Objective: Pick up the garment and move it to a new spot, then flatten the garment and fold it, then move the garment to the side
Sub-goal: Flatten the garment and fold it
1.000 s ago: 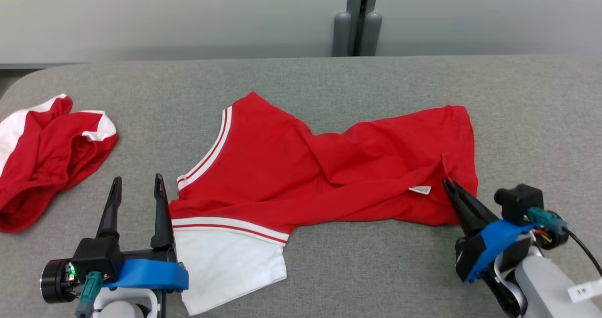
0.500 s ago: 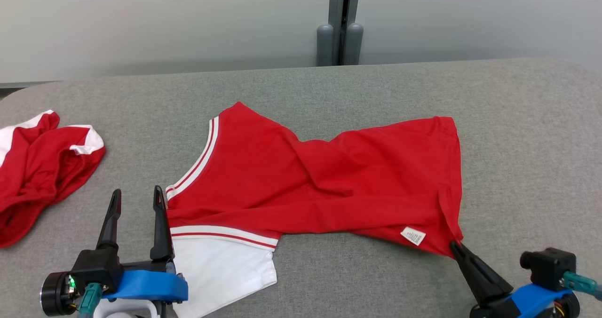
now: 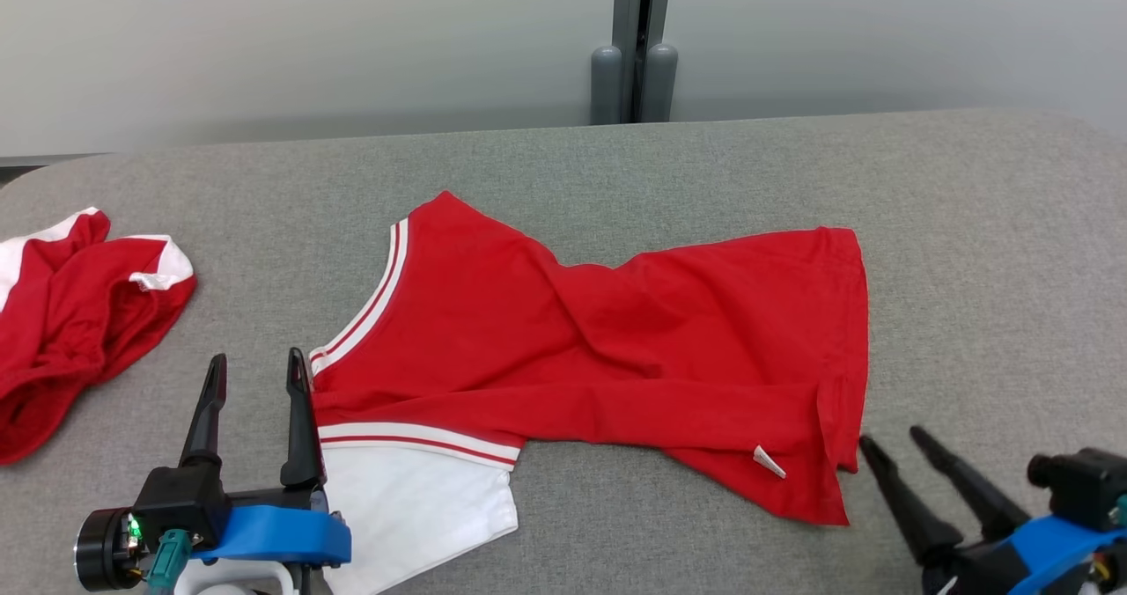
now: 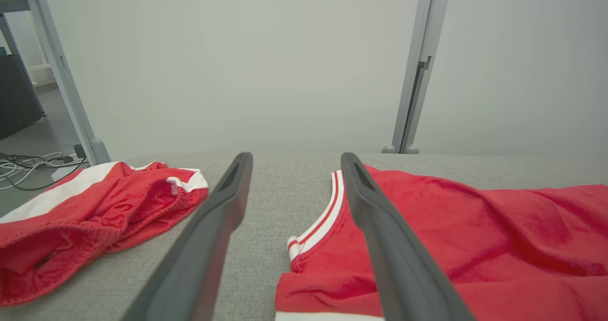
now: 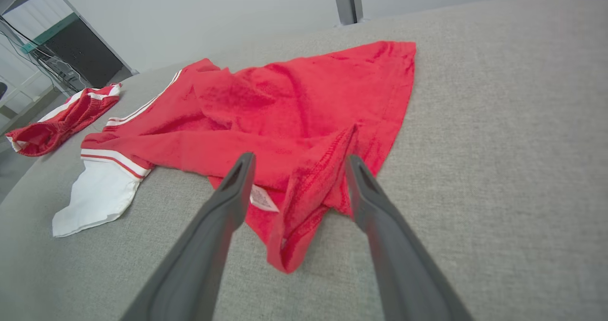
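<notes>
Right gripper (image 3: 890,437): jaws are spread wide and nothing is held. The hem corner of the red jersey (image 3: 616,340) is laid just beside its fingertips. Left gripper (image 3: 257,359): spread wide, empty, with the jersey's sleeve edge just beside its inner finger, on the grey table (image 3: 968,225).

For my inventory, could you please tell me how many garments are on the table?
2. A red shirt lies spread in the middle; a crumpled red-and-white garment sits at the left edge of the head view, partly cut off, so more could be hidden there.
</notes>
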### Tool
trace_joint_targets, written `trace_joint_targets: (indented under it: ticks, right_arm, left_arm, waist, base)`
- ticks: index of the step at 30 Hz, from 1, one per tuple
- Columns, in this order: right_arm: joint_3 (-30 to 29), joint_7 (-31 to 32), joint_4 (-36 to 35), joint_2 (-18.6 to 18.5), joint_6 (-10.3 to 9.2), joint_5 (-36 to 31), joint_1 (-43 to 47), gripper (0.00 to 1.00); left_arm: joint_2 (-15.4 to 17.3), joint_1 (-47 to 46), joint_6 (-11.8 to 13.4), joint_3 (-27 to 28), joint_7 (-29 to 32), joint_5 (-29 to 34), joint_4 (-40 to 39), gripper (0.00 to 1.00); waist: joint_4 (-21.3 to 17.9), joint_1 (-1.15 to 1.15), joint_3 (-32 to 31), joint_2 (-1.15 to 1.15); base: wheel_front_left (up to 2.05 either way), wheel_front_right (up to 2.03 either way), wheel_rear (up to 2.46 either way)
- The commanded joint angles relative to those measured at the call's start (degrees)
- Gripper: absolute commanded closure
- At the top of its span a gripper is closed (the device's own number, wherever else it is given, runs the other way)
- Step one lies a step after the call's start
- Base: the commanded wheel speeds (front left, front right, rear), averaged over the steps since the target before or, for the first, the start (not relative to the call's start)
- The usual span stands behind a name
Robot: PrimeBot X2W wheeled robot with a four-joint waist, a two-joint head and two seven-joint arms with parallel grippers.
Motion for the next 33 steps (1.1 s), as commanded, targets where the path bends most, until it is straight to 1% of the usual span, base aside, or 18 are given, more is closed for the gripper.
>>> trace_joint_targets:
  ticks: [1, 5, 11, 17, 23, 28, 33]
  right_arm:
    - [-1.04, -0.53, -0.38, -0.47, 0.01, -0.99, -1.68, 0.00]
    - [-4.19, -1.61, 0.99, -0.04, 0.01, -4.36, -5.46, 0.00]
    - [-7.37, -1.67, 6.85, 0.87, 0.01, -11.05, -14.77, 0.00]
    - [-7.59, -0.36, 17.57, 1.23, 0.01, -13.94, -23.73, 0.00]
    - [-7.23, -0.23, 30.59, -0.36, 0.01, -16.11, -31.61, 0.00]
    - [-6.36, -0.78, 41.45, -1.46, 0.01, -16.86, -37.05, 0.00]
    - [-4.43, -1.53, 49.16, -1.18, 0.01, -15.80, -40.35, 0.00]
  left_arm:
    - [-0.03, 0.00, -0.10, 0.39, -0.27, 0.17, -0.11, 0.00]
    - [-0.04, -0.28, -0.21, 0.48, -0.27, 0.26, -0.23, 0.00]
    - [-0.03, -1.67, -0.29, 0.11, -0.27, 0.46, -0.47, 0.00]
    - [-0.03, -3.15, -0.03, -0.71, -0.27, -0.02, -0.41, 0.00]
    - [-0.02, -4.89, 0.04, -1.74, -0.27, -0.75, -0.26, 0.00]
    - [-0.05, -6.18, 0.53, -3.10, -0.27, -1.51, -0.10, 0.00]
    - [-0.05, -6.75, 0.88, -3.57, -0.27, -2.06, -0.18, 0.00]
  waist:
    - [0.13, 0.00, 0.02, 0.00]
    - [0.46, 0.00, 0.36, 0.00]
    - [1.70, 0.00, 1.86, 0.00]
    - [4.04, 0.00, 3.90, 0.00]
    - [7.04, 0.00, 6.38, 0.00]
    - [9.32, 0.00, 8.12, 0.00]
    - [10.52, 0.00, 8.99, 0.00]
  base:
    - [0.00, 0.00, 0.00]
    - [0.00, 0.00, 0.00]
    - [0.00, 0.00, 0.00]
    - [0.00, 0.00, 0.00]
    - [0.00, 0.00, 0.00]
    - [0.00, 0.00, 0.00]
    - [0.00, 0.00, 0.00]
